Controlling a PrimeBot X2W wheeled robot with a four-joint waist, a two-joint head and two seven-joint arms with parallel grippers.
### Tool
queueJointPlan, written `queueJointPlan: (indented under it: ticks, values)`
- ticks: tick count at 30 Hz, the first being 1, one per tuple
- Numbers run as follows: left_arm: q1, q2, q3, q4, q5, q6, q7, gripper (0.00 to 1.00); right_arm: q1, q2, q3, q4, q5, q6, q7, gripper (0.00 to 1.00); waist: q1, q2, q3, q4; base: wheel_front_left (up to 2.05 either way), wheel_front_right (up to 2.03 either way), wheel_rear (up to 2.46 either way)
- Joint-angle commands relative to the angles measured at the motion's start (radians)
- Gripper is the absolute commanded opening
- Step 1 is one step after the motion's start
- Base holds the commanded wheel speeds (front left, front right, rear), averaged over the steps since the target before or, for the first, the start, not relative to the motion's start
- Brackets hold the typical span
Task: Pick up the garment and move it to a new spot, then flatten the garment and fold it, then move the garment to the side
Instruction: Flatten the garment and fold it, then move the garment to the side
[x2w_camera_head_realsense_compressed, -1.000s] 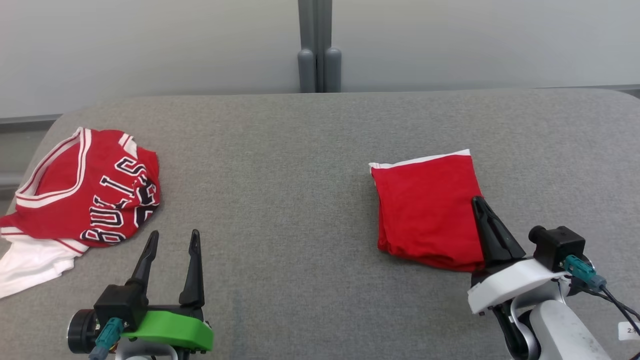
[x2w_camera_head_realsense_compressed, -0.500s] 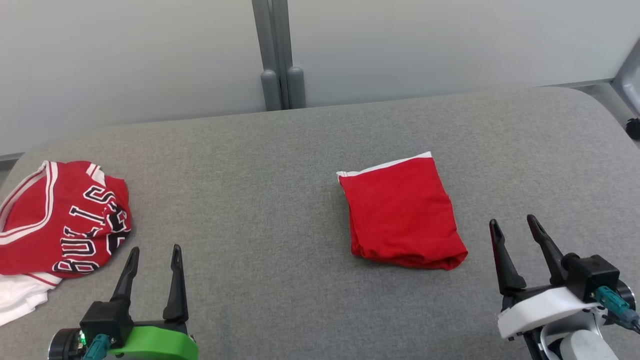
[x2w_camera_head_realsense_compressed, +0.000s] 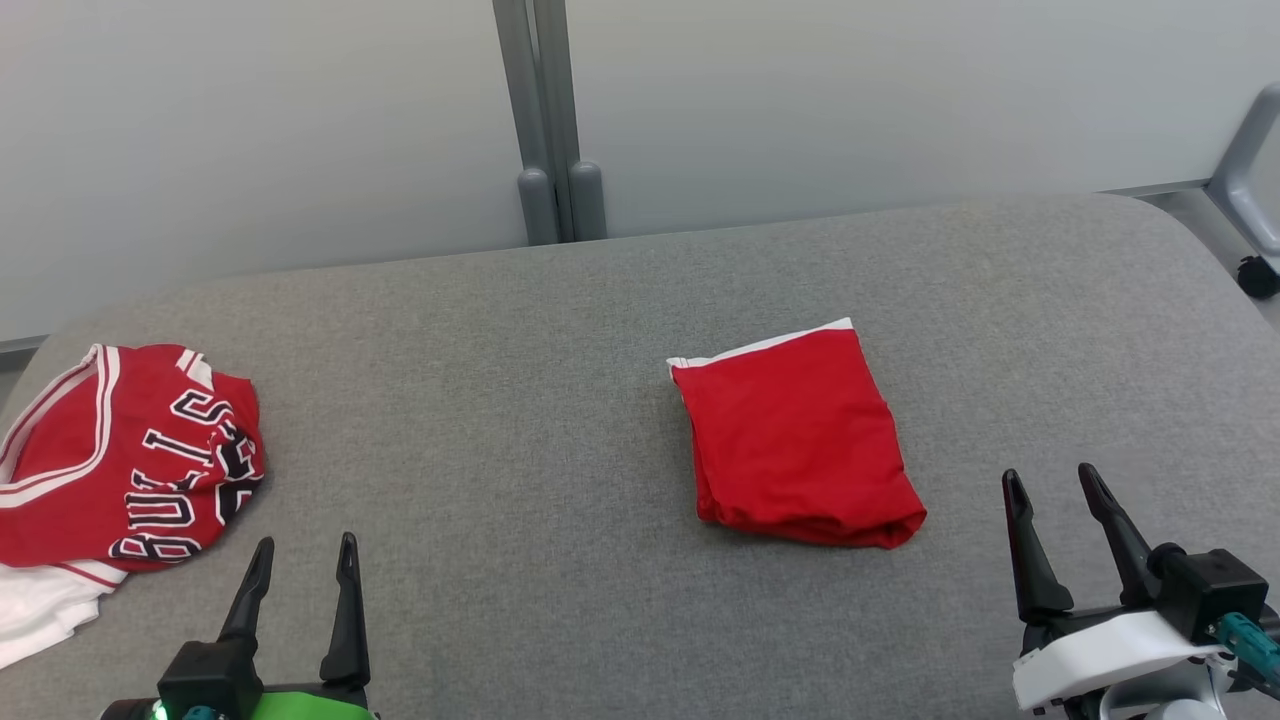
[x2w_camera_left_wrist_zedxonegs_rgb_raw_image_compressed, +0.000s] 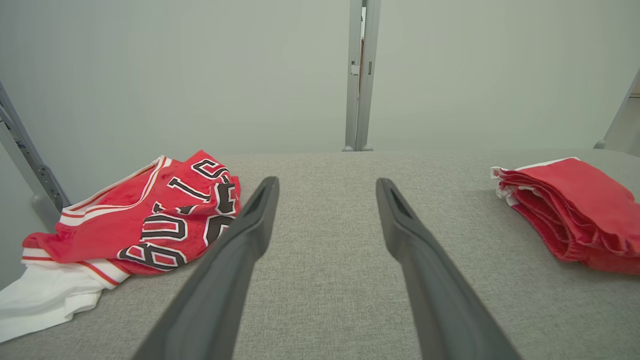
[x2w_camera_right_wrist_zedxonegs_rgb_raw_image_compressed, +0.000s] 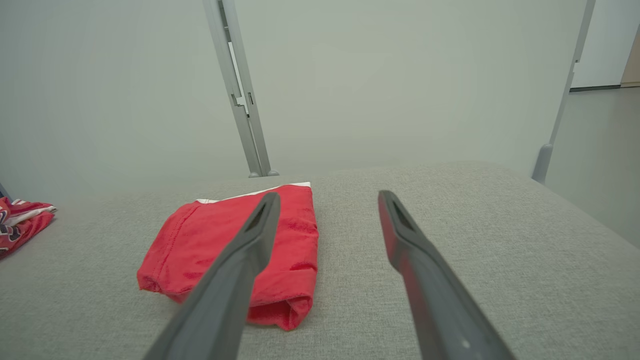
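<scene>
- The left pincer (x2w_camera_head_realsense_compressed: 306, 543) is over the near edge of the grey padded table (x2w_camera_head_realsense_compressed: 520, 330). Its two fingers are spread wide, with nothing between them.
- The right pincer (x2w_camera_head_realsense_compressed: 1050, 474) is spread just as wide and also grips nothing.
- The garment (x2w_camera_head_realsense_compressed: 795, 440), red with a white edge, lies folded into a compact rectangle on the table. It is ahead of the right pincer and to its left, near but not touching.
- From the left pincer, the garment lies well off to the right and ahead.
- A crumpled red jersey (x2w_camera_head_realsense_compressed: 130, 450) with dark lettering lies ahead of the left pincer and to its left.
- A grey post (x2w_camera_head_realsense_compressed: 545, 120) stands beyond the table's far edge, ahead and between the two pincers.
</scene>
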Motion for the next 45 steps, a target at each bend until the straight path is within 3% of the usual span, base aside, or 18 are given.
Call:
queueJointPlan:
  ticks: [1,45]
  values:
    - [0.017,0.009,0.0,0.001,0.004,-0.003,-0.003,1.0,0.006,0.0,0.003,-0.004,0.004,-0.001,-0.003,1.0,0.0,0.0,-0.001,0.006,0.0,0.0,0.0]
    - [0.006,0.035,-0.029,0.009,-0.01,-0.012,-0.003,1.0,-0.002,0.004,0.025,0.049,0.013,-0.001,-0.003,1.0,0.0,0.0,0.004,0.053,0.0,0.0,0.0]
